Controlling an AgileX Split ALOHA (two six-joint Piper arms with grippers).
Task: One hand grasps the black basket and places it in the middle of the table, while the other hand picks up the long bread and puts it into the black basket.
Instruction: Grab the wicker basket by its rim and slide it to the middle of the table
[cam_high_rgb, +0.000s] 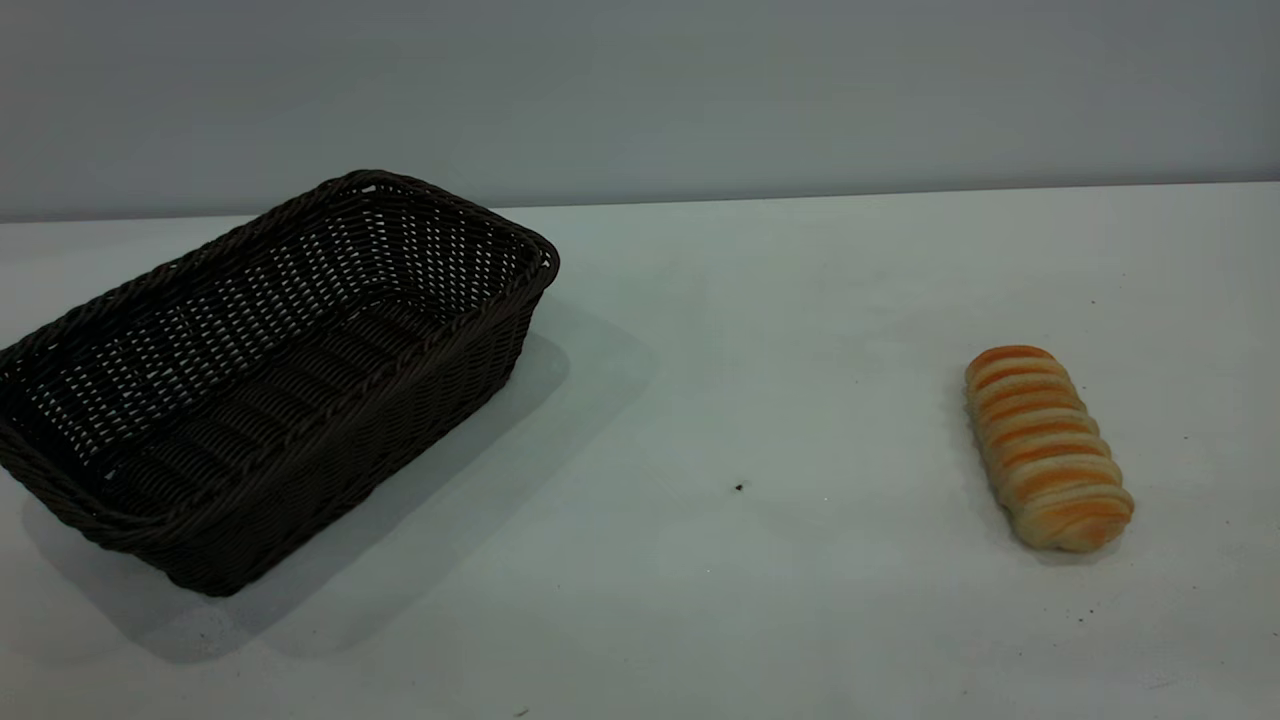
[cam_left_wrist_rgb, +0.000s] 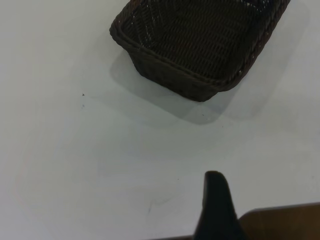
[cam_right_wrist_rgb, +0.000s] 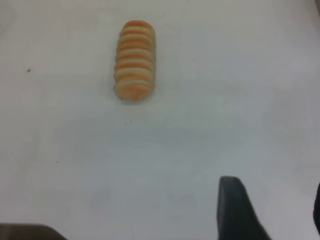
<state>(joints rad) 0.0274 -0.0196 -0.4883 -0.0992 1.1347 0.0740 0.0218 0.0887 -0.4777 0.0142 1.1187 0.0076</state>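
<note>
Plain grey wall (cam_high_rgb: 700, 90) behind; brown edge strip (cam_left_wrist_rgb: 285, 222) in left wrist view.

A dark brown-black rectangular woven wicker basket (cam_high_rgb: 270, 380), braided rim and openwork sides, stands on the plain white flat tabletop (cam_high_rgb: 760, 400), faintly dark-specked. Right of the basket lies a golden-orange oblong loaf (cam_high_rgb: 1047, 447) with pale cream crosswise ridges.

No readable text, labels or nos. anywhere. Basket (cam_high_rgb: 270, 380), bread (cam_high_rgb: 1045, 445) & table (cam_high_rgb: 780, 350) all unmarked.
</note>
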